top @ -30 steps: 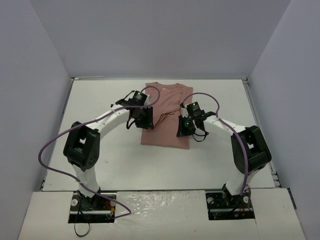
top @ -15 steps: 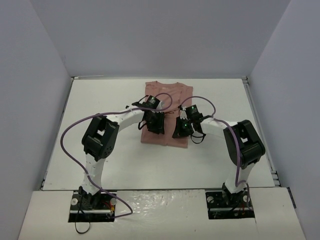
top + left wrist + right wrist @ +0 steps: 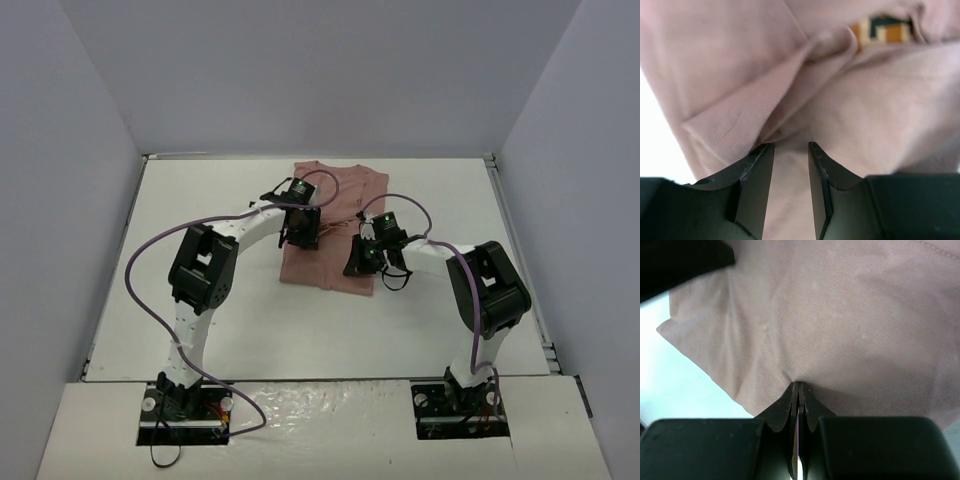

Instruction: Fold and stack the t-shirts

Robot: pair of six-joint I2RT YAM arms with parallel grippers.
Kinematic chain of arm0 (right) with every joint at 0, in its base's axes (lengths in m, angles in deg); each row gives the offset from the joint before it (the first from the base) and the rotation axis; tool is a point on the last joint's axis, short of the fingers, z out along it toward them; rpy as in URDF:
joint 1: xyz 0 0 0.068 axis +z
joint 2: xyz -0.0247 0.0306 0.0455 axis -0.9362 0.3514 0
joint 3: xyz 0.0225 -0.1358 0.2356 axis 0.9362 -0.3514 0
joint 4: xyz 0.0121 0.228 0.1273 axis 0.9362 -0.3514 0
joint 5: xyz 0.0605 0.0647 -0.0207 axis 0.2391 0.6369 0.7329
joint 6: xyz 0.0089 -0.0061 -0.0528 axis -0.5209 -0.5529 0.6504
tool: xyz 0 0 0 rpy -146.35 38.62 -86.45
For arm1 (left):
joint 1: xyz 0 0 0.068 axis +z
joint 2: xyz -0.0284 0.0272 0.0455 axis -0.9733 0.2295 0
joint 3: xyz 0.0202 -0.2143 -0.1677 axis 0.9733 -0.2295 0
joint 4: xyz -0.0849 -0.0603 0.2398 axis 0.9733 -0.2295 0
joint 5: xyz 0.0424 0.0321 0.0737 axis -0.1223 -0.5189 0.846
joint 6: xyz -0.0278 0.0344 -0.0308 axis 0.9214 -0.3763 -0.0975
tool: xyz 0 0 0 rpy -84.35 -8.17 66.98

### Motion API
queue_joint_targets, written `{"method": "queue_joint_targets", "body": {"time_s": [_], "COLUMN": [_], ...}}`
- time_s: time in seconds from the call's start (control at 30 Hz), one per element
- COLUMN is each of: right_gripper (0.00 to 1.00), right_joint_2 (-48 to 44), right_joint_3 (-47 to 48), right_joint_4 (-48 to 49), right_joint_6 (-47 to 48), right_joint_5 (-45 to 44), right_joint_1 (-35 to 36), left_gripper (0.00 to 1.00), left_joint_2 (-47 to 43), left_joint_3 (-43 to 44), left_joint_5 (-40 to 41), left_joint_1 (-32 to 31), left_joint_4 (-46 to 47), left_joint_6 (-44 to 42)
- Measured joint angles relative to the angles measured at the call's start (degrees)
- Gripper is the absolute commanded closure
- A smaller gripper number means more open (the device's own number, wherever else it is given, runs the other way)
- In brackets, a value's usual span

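- The t-shirt lies on the worktop at the far middle, collar end away from me. It is partly folded and rumpled down the centre.
- My left pincer is on the shirt's left half. The jaws stand part way apart with pink cloth in the gap and creases running into the tips. I read that as an approach to a bunched fold, several layers thick.
- My right pincer has its jaws fully together. The cloth puckers to a point at the tips, so it is pinching the shirt near its near-right edge.
- A hemmed edge lies just left of the left tips. A slice of the print shows further up, half buried in a crease.
- Handling: light, thin cotton knit. It is limp, with no stiffness, so it drapes and drags rather than keeping its shape. It won't slip much in the pads and isn't fragile, but it stretches and wrinkles.
- Where to hold: hems and corners, taking every layer of the fold. A single-layer pinch would peel the top ply off and leave the rest behind.
- Once the left jaws grip too, both holds need to travel at one height and pace, or the fold line skews.
- Risk: the thick bunch on the left may work out of the jaws under tension once gripped.
- The fold is not yet flat and nothing is stacked.
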State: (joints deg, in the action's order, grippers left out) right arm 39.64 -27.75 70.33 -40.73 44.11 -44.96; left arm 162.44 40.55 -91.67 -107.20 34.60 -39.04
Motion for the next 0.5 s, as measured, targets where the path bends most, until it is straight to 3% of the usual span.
{"method": "queue_joint_targets", "body": {"time_s": [0.3, 0.5], "right_gripper": [1.00, 1.00], "right_joint_2": [-2.04, -3.79], "right_joint_3": [-3.09, -3.26], "right_joint_4": [2.52, -0.92], "right_joint_6": [0.12, 0.97], "right_joint_5": [-0.38, -2.28], "right_joint_1": [-0.10, -0.42], "left_gripper": [0.69, 0.69], "left_joint_2": [3.82, 3.37], "left_joint_3": [7.14, 13.66], "left_joint_5": [2.60, 5.63], "left_joint_1": [2.91, 6.05], "left_joint_4": [-1.75, -2.76], "left_joint_6": [-3.56, -6.10]}}
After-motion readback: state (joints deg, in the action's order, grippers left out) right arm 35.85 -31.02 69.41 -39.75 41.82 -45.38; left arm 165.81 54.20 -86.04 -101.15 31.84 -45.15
